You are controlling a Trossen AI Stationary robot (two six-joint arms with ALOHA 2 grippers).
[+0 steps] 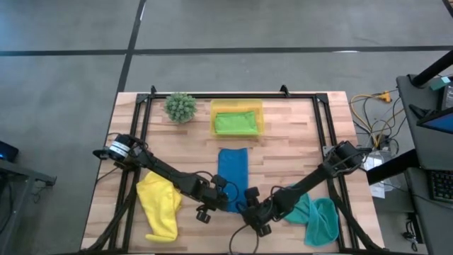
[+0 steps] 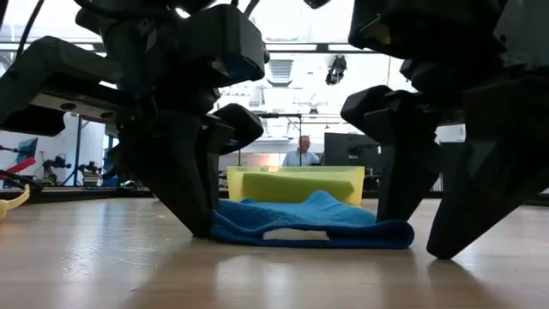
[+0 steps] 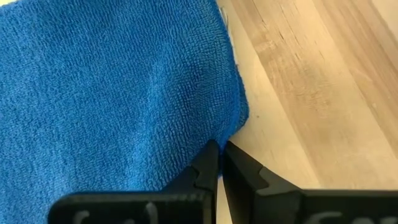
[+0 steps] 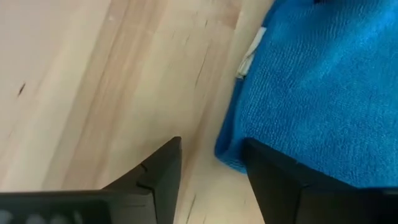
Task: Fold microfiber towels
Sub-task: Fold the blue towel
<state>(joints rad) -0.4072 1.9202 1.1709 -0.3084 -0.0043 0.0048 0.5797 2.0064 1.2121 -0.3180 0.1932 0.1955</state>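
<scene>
While the blue towel lies as a folded strip in the middle of the wooden table, both grippers sit low at its near end, one at each corner. The left gripper has its fingers pressed together right at the towel's corner edge; a bit of cloth may be pinched there, but I honestly can't tell. The right gripper stands apart with bare wood between its fingers, the towel's other corner just beside one finger, nothing held. There's open wood either side of the strip. The yellow towel is crumpled near the table's left front edge, the teal towel bunched at the right front, partly under the right arm. The lime green towel sits in the yellow tray at the back, next to a spiky green plant.
</scene>
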